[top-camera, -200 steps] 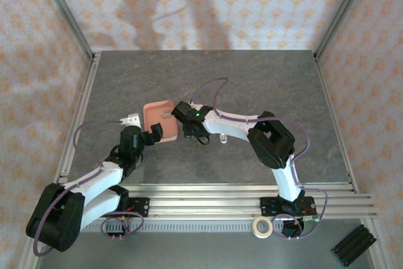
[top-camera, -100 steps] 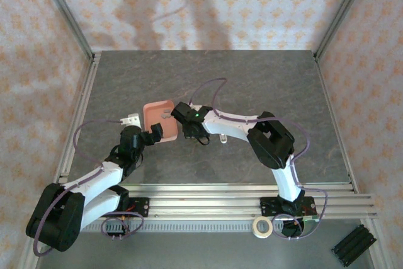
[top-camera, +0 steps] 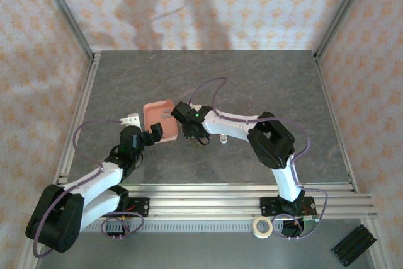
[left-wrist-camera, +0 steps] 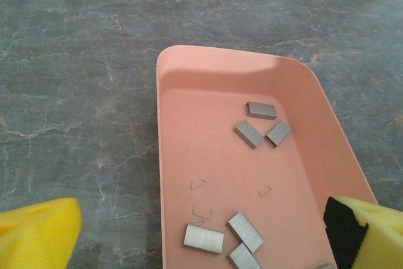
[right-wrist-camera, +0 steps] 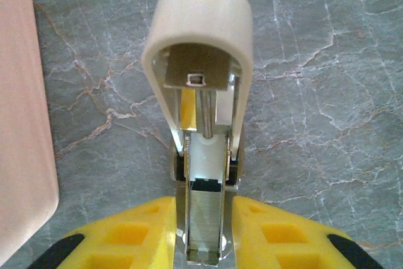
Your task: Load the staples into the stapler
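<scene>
The slim pale-pink and white mini stapler (right-wrist-camera: 203, 155), the only one, lay hinged open on the grey marbled bench (right-wrist-camera: 327, 92) at the centre of the right wrist view. The right end effector (right-wrist-camera: 203, 209) flanked its silvery channel closely, whether gripping or loose I could not tell; a dragging finger could likely tip or slide it. The left end effector (left-wrist-camera: 201, 218) hung spread wide and empty over one salmon-pink plastic tray (left-wrist-camera: 189, 124) holding six clear grey metal staple strips (left-wrist-camera: 249, 134), perhaps a seventh at the bottom edge, and three loose single staples (left-wrist-camera: 199, 184).
</scene>
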Motion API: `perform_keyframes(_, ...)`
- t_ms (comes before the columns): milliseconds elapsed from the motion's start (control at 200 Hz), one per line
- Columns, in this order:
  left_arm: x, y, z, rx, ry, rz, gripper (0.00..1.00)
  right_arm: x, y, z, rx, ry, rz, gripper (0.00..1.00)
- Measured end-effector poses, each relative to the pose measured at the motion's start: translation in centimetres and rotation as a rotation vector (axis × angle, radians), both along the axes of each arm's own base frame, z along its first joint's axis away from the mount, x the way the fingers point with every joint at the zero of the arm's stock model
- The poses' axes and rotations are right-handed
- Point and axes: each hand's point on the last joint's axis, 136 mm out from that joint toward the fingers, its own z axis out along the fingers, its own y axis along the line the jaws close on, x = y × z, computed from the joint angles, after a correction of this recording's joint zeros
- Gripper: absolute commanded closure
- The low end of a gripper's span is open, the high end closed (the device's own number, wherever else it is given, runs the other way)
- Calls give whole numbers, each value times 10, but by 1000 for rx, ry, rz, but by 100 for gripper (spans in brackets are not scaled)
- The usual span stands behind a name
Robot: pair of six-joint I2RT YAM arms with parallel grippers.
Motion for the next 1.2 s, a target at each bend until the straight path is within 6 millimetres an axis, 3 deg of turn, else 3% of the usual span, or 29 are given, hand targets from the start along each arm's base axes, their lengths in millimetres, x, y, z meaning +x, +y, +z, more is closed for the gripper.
perform_keyframes(315, -1, -1, 5, 15, -6, -19, 0, -2, 0, 35, 119, -49, 1, 70)
perform_keyframes(756, 1, -13, 20, -15, -11, -75, 0, -13, -17, 3, 194, 11, -55, 70)
perform_keyframes(1196, 17, -41, 51, -90, -8, -189, 0, -25, -36, 31, 347, -88, -99, 60)
